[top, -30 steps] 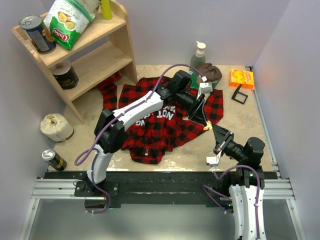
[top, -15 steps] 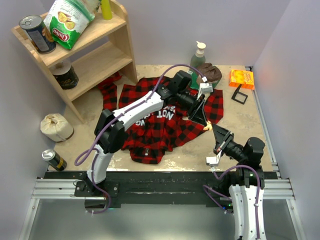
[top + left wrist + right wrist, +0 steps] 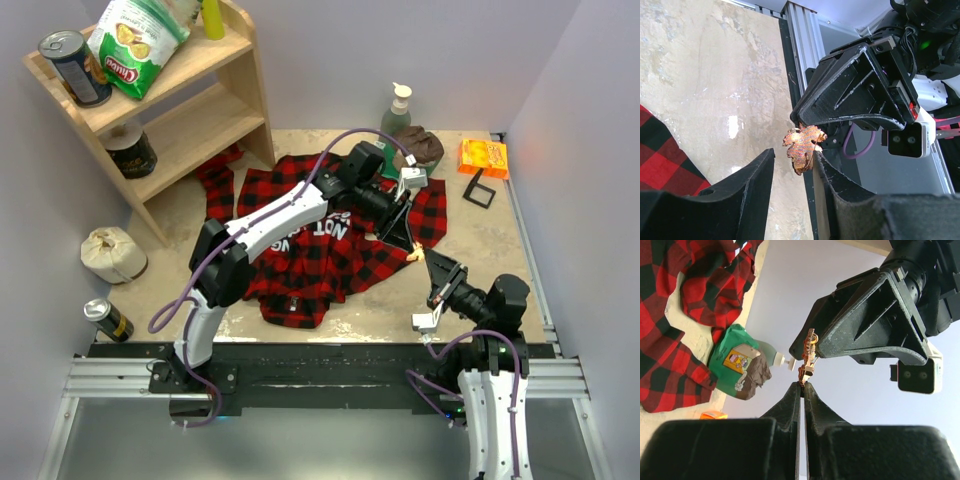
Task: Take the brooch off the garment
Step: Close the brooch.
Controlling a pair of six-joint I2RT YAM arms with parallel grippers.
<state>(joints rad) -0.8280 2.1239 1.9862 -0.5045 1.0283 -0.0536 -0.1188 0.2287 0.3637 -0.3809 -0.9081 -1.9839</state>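
Around the brooch [image 3: 803, 148], right fingers narrower.

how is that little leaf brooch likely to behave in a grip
Probably very light: the brooch is held by just the tips of the right fingers. Likely stiff, since the leaf stands flat though pinched at one edge. Its thin jagged lobes look delicate, so a hard squeeze might bend them.

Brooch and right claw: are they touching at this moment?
Touching. The right wrist view shows the right claw shut, its two tips pinching the lower end of the brooch with no gap visible.
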